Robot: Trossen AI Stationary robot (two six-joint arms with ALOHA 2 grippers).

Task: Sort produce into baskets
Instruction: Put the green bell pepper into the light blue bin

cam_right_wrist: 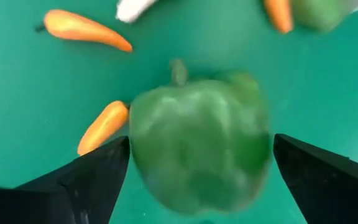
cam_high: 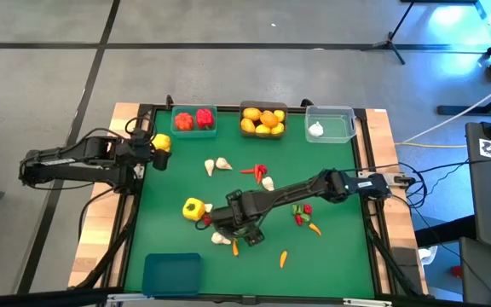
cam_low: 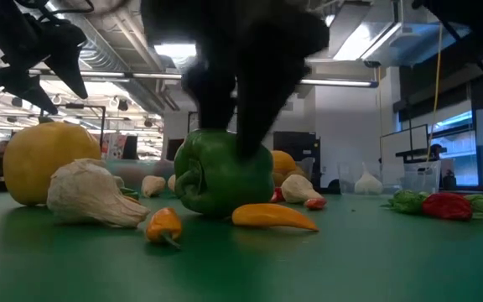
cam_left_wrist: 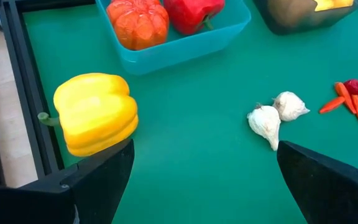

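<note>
We have the right gripper (cam_right_wrist: 197,180) spread wide, fingers either side of a glossy, lobed green pepper (cam_right_wrist: 201,146) on the green mat (cam_high: 331,256), not clamping it. Pepper sits at 7 o'clock from mat centre; orange carrots (cam_right_wrist: 103,127) just beside. Left gripper (cam_left_wrist: 204,180) is open too, at 10 o'clock beside a yellow pepper (cam_left_wrist: 95,118).

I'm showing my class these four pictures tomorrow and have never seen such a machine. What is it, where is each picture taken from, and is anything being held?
It is a robot with two dark arms at a green table. One picture looks straight down, one looks level across the tabletop, and each arm carries a wrist camera. Toy produce lies scattered, some already in bins along the far edge. The right gripper stands open around a green pepper but has not gripped it. The left gripper waits open beside a yellow pepper near the teal bin of red peppers. Nothing is held.
</note>
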